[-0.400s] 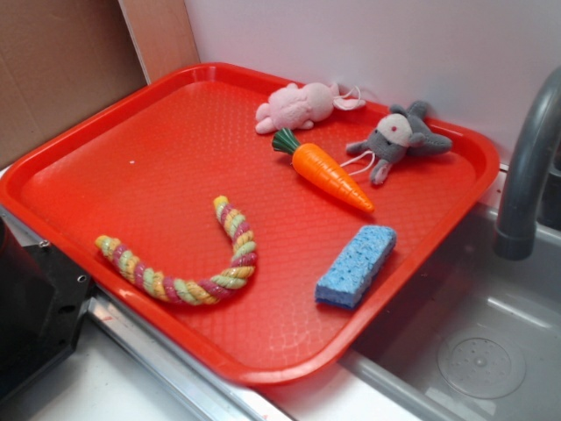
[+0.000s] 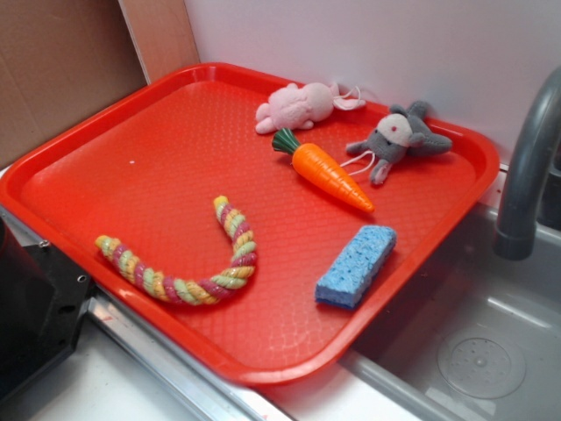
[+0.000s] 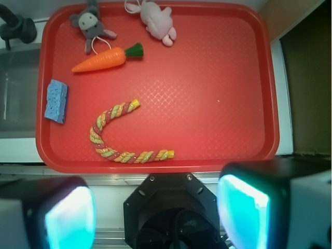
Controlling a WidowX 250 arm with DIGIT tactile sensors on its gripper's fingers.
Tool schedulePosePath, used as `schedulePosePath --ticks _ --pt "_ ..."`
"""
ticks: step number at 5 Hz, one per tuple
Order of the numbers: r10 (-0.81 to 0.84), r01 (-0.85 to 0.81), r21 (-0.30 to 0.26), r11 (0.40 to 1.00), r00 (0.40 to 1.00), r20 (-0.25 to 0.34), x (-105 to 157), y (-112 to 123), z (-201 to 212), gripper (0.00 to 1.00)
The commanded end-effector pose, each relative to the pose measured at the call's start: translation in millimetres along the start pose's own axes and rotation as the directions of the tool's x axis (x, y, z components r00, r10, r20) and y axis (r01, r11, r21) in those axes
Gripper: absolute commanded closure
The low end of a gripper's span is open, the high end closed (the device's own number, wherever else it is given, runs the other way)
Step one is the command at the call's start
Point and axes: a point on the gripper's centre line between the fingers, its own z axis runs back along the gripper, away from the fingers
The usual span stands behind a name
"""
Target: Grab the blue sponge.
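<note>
Teal-lit pads of the gripper (image 3: 155,215) fill the bottom of the wrist view, spread wide with nothing between them; the arm is held high and well clear of the red tray (image 3: 244,62), and it is not seen in the exterior view apart from a dark base at lower left.

Nearest the gripper in the wrist view, a striped rope toy (image 3: 122,137) is curled in the lower middle of the tray. Further up and at the far left edge, the blue sponge (image 3: 56,100) is laid flat, just inside the tray rim; in the exterior view the blue sponge (image 2: 356,265) sits at lower right, beside the sink (image 2: 491,351). Beyond it an orange carrot (image 2: 329,175) is angled toward the sponge's far end, and a grey plush (image 2: 399,136) and pink plush (image 2: 298,105) rest at the upper edge.

The approach has not been begun. It is judged that the jaws should be carried over the sponge and turned to span its narrow width, then lowered straight, so that the raised rim beside it is not struck.

No brand, label or writing can be read anywhere.
</note>
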Motion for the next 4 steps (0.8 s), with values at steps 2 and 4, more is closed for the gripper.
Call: schedulePosePath --ticks 2,4 --pt "-0.091 0.104 -0.201 0.974 0.993 0.073 45 -141 -94 0.0" --pt "-0.124 0.115 -0.189 0.975 0.992 -0.035 51 -160 -160 0.0"
